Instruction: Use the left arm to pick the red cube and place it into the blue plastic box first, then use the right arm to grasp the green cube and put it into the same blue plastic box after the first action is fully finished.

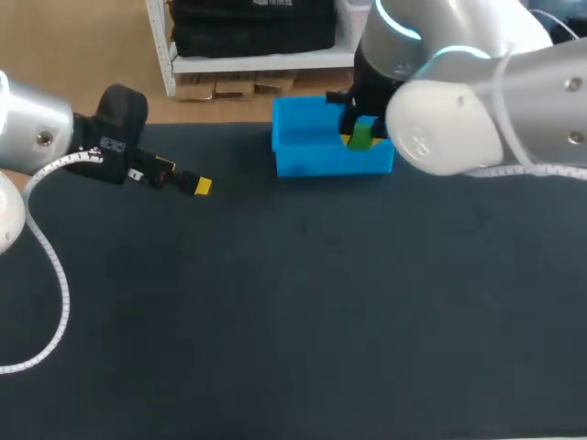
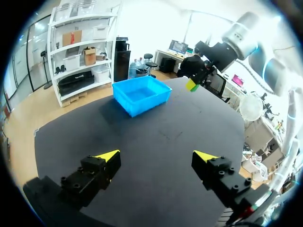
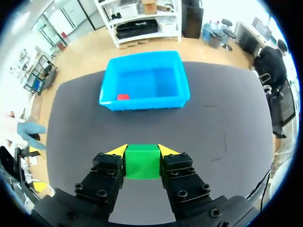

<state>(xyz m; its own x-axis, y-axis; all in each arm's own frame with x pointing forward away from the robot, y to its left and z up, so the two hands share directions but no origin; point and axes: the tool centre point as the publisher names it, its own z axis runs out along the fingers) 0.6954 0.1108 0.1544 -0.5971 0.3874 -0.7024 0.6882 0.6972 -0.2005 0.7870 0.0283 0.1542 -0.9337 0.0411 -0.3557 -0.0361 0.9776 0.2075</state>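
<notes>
The green cube (image 3: 142, 161) sits clamped between the yellow-tipped fingers of my right gripper (image 3: 142, 152), which is shut on it. In the head view that gripper (image 1: 358, 136) hangs over the right part of the blue plastic box (image 1: 303, 151), with the green cube (image 1: 360, 137) showing. The red cube (image 3: 123, 97) lies inside the blue box (image 3: 144, 101), in a near corner. My left gripper (image 2: 155, 157) stands open and empty over the dark table, far from the box (image 2: 142, 101); in the head view it (image 1: 200, 186) is at the left. The green cube (image 2: 191, 85) shows in the left wrist view too.
The dark table mat (image 1: 293, 312) stretches wide in front of the box. A white cable (image 1: 55, 266) loops from my left arm over the table's left side.
</notes>
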